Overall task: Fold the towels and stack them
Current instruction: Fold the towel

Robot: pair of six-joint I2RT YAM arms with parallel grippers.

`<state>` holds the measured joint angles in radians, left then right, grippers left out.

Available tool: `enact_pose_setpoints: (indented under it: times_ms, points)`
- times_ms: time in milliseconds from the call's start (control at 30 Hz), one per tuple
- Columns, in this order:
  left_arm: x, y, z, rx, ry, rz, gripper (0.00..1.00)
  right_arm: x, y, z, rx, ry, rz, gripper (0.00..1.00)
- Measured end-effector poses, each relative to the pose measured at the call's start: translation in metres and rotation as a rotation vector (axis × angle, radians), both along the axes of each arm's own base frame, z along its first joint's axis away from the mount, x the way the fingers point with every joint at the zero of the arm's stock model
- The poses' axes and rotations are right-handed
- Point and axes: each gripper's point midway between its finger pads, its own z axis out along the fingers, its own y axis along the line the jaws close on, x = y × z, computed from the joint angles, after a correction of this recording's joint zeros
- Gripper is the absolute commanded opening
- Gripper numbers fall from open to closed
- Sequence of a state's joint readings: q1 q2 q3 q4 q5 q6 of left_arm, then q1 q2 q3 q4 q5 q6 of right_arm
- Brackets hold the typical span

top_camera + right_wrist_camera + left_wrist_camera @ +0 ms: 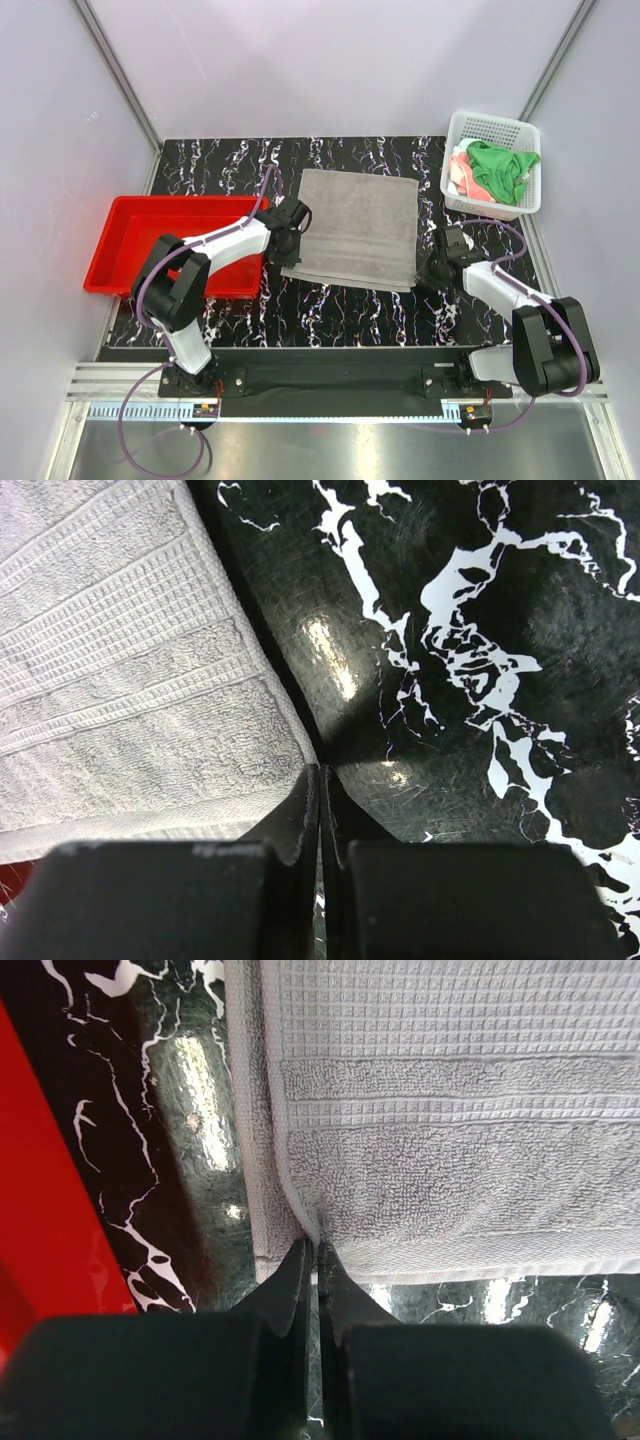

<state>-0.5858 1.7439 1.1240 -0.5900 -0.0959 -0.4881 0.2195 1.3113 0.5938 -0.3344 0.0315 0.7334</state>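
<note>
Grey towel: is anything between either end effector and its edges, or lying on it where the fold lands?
Nothing visible. The left end effector and right end effector are shut at the grey towel's side edges; its top is bare.

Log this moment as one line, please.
grey towel: flat on table | left gripper: shut on left edge | right gripper: shut on near-right corner | other towels: in basket
</note>
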Motion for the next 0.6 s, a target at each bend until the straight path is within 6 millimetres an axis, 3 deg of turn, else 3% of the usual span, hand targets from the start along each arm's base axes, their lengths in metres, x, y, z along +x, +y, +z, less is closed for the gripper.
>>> enact_pose_setpoints:
  times_ms: [600]
  points:
    - [0.004, -0.002, 0.017, 0.004, 0.002, 0.01, 0.05, -0.002, 0.003, 0.003, 0.009, -0.011, 0.039, 0.0]
